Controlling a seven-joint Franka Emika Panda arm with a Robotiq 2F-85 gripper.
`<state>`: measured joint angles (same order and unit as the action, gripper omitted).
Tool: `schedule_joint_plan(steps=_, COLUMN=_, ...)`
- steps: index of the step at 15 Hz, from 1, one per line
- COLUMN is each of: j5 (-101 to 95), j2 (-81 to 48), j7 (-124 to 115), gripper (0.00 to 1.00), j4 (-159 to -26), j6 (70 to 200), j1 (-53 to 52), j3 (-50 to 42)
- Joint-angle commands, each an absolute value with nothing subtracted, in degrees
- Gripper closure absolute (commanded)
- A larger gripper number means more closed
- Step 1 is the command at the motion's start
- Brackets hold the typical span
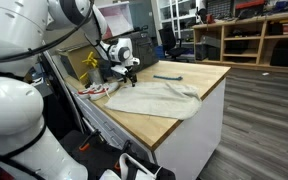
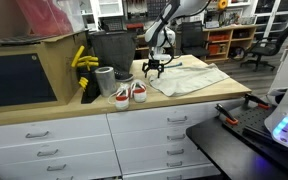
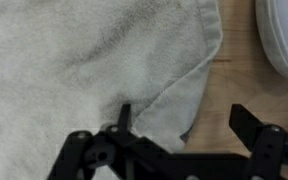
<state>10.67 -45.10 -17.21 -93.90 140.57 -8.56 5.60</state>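
Black fingers [image 3: 125, 112] of the gripper [image 3: 182, 112] are filling the bottom of the wrist view, and they are straddling the folded corner of the towel [image 3: 84, 60].

Judging from this, the main risk is a poor bite. One finger is hanging over the cloth and the other over bare counter [image 3: 234, 70], so a close here could pinch only the thin top flap, or slide off the edge and catch nothing. The fold is also lying loose, so a push downward could be flattening or dragging it instead of lifting it. A second risk is the white shoe [image 3: 284, 35] sitting near the corner. A sideways drift toward it could be nudging the pair of shoes [image 2: 124, 95] along the wood.

The gripper [image 1: 127, 72] is standing fully open, jaws spread wide, and it is holding nothing. In both exterior views it is hovering just over the far left corner of the towel [image 1: 154, 98], beside the shoes [image 1: 96, 90]. Whether the tips are brushing the cloth, I cannot tell.

The towel [image 2: 189, 75] is lying spread across the counter [image 2: 184, 97], under and beside the gripper [image 2: 152, 68]. A teal tool [image 1: 167, 77] is resting well apart on its far side.
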Motion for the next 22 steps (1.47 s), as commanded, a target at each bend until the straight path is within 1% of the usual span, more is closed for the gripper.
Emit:
schedule_joint_plan(steps=1, j5=12.45, j2=-45.76, j7=-15.9, gripper=0.0, j4=-92.21, j6=139.55, j1=-7.73, j3=6.53)
schedule_joint_plan(steps=13, j5=14.44, j2=-45.03, j7=-15.07, gripper=0.0, j4=-93.77, j6=143.2, j1=-9.35, j3=10.37)
schedule_joint_plan(steps=18, j5=13.38, j2=-43.86, j7=-16.54, gripper=0.0, j4=-94.39, j6=145.5, j1=-9.06, j3=7.42)
schedule_joint_plan(steps=22, j5=12.72, j2=-43.15, j7=-17.52, gripper=0.0, j4=-94.65, j6=143.99, j1=-8.22, j3=4.39)
